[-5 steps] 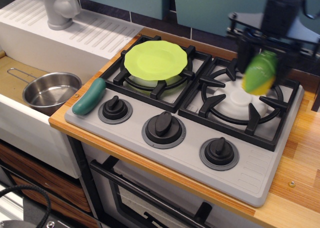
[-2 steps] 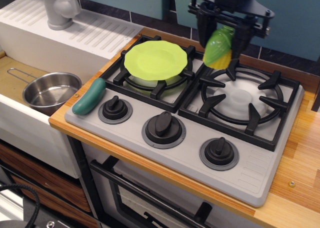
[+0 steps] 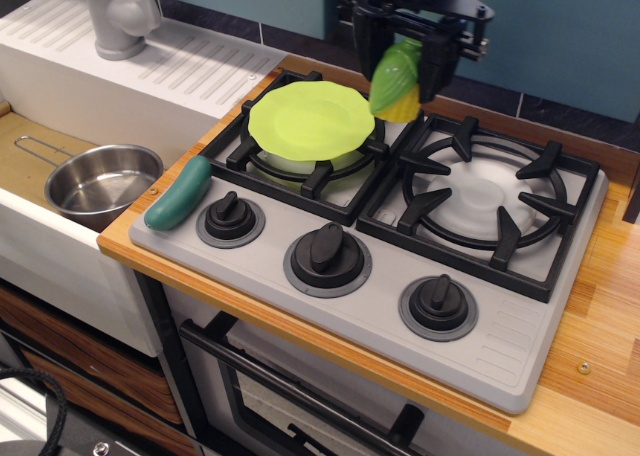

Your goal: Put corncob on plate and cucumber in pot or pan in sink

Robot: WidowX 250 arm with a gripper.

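Observation:
My gripper (image 3: pixel 400 71) is shut on the corncob (image 3: pixel 397 78), green husk up and yellow end down, held in the air just right of the plate's far right rim. The lime-green plate (image 3: pixel 311 120) lies on the left stove burner. The dark teal cucumber (image 3: pixel 179 193) lies at the stove's front left corner, beside the left knob. The steel pot (image 3: pixel 103 183) with its wire handle stands in the sink (image 3: pixel 30 151) at the left, with nothing in it.
The grey tap (image 3: pixel 118 16) and ribbed white drainboard (image 3: pixel 190 61) are at the back left. The right burner grate (image 3: pixel 487 201) is bare. Three black knobs (image 3: pixel 327 251) line the stove's front. Wooden counter (image 3: pixel 605 316) runs on the right.
My gripper has carried the corncob from above the right burner up and leftward, to the plate's right rim. The plate, cucumber and pot have not moved.

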